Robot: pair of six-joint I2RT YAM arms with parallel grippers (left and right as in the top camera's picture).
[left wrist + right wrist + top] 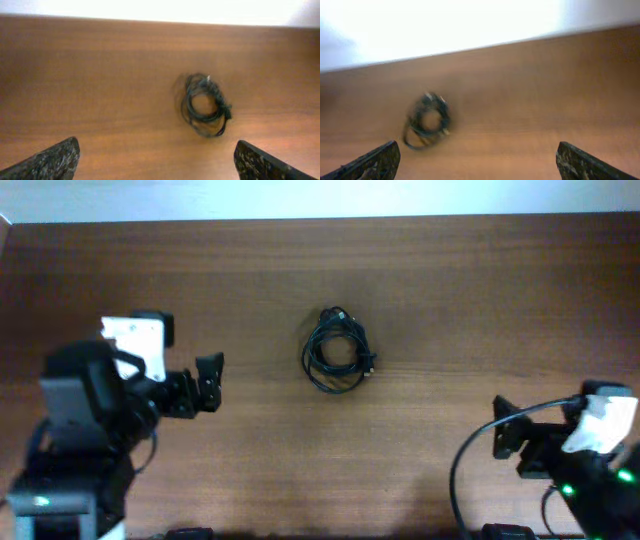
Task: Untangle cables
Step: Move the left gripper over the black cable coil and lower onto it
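Note:
The cables (338, 351) lie as one small coiled black bundle on the brown wooden table (450, 290), near its middle. The bundle also shows in the left wrist view (204, 105) and, blurred, in the right wrist view (427, 121). My left gripper (210, 380) is open and empty, well to the left of the bundle; its fingertips frame the bottom of its wrist view (160, 162). My right gripper (503, 430) is open and empty at the front right, far from the bundle; its fingertips sit at the bottom corners of its view (480, 162).
A thicker black wire (465, 460) loops from the right gripper's wrist at the front right. The table's far edge meets a pale wall (320, 198) at the top.

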